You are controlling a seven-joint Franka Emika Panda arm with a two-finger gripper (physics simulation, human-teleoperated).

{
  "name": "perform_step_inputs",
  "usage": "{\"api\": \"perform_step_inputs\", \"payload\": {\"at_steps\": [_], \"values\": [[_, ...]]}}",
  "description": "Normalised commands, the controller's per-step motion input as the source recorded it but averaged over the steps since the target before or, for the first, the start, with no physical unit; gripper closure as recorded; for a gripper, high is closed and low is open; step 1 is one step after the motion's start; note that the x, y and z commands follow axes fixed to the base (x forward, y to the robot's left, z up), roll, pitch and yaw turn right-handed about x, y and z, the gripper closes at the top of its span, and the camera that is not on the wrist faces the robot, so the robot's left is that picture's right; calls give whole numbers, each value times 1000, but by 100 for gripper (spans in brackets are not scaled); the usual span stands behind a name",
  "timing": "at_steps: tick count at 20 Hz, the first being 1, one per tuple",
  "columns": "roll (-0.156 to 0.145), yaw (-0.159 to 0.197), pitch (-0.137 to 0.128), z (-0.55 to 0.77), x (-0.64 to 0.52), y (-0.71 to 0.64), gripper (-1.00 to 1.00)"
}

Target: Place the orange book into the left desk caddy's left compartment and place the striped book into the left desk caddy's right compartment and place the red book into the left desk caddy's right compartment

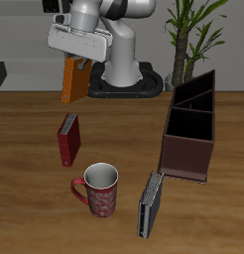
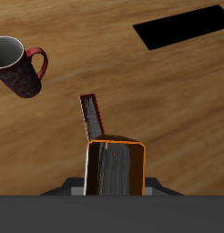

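Exterior view: claw raised, gripping orange book.

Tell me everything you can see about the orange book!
The orange book is a small hardback with a plain bright orange cover and dark grey page edges, which show in the wrist view. The tool grips it by its upper end, so it hangs upright, slightly tilted, in the air above the wooden table, near the table's back. Only the tool touches it. It is not in the caddy yet.
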Motion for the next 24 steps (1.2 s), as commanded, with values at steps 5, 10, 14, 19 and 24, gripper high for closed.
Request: {"api": "perform_step_inputs", "payload": {"at_steps": [5,10,14,19,24], "values": [[42,-8,-46,-32,-540,313,100],[71,50,-56,-237,-380,591,100],[34,60,-18,-348,-228,543,100],[-9,-36,-17,-247,-112,251,100],[68,-71,25,-249,-245,377,100]]}}
